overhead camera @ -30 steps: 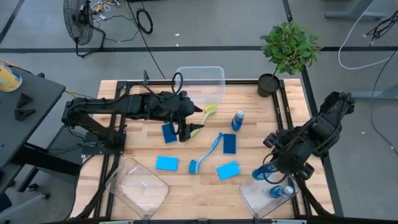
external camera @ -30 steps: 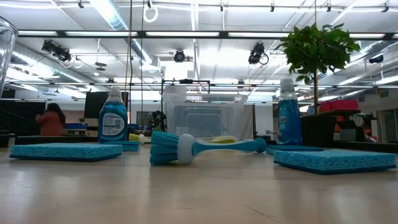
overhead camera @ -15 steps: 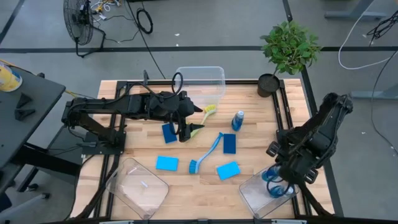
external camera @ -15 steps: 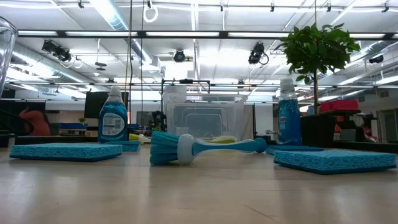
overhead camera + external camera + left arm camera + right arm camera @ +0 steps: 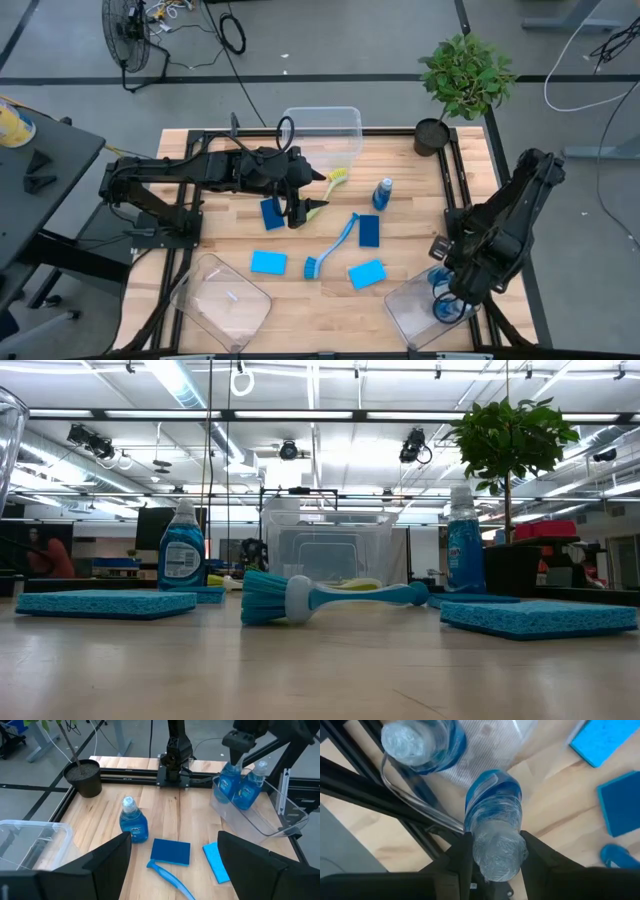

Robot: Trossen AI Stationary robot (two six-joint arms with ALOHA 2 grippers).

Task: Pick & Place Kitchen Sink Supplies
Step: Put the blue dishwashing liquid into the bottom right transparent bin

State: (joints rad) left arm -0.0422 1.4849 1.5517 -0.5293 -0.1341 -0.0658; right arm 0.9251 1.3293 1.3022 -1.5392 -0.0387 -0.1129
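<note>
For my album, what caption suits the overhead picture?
Right gripper lowers a blue soap bottle into a clear bin.

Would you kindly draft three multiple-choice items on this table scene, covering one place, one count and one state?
1. Where is the right gripper?
A. over the clear bin at the table's front right
B. beside the plant
C. over the lidless tub

2. How many sponges lie on the table?
A. two
B. four
C. six

3. The right gripper is:
A. open and empty
B. shut on a soap bottle
C. holding a brush

Key: 1 A, it hangs over the clear bin. 2 B, four blue sponges show from above. 3 B, its fingers clamp the soap bottle.
</note>
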